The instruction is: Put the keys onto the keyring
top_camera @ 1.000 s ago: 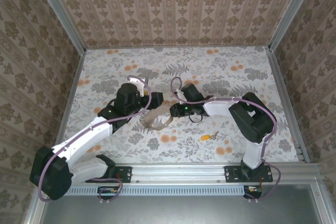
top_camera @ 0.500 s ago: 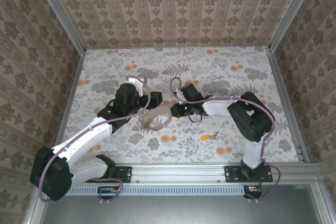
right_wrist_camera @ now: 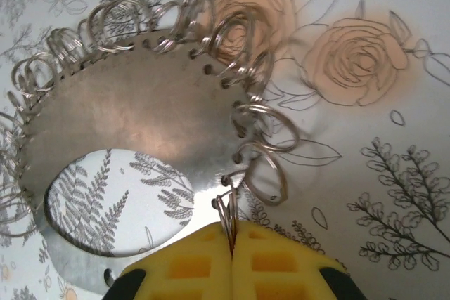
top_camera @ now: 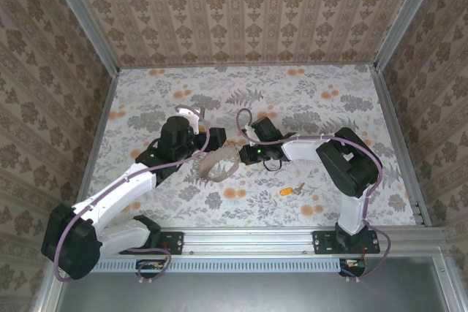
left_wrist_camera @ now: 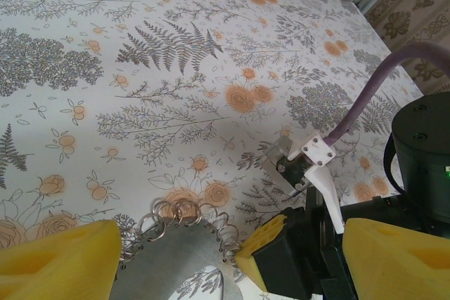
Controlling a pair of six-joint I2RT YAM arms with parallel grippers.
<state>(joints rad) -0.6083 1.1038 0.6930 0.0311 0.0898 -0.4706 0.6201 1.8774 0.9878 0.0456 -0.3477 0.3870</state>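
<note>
Top external: right gripper pinches a ring of the keyring, key lies apart

Top external shows the flower-print table (top_camera: 329, 107) with both arms reaching inward to meet near its middle. The left arm (top_camera: 117, 195) stretches low from its base, up and to the right. The right arm (top_camera: 344, 158) folds at the elbow and reaches left, with a green light (top_camera: 257, 155) lit near its wrist.

The keyring (top_camera: 216, 164) lies flat on the table between the two wrists. Right wrist view shows it as a thin metal plate (right_wrist_camera: 140, 110) with an oval hole and small wire rings (right_wrist_camera: 264, 152) threaded along its edge.

The left gripper (top_camera: 212, 144) hangs over the keyring with its fingers wide apart. Its yellow pads (left_wrist_camera: 56, 258) are well above the plate, and they do not touch it.

The right gripper (right_wrist_camera: 232, 244) has its pads pressed together on one ring at the plate's edge.

The key (top_camera: 287, 191), orange-headed, lies on the table in front of the right arm, well apart from the keyring and both grippers.
</note>
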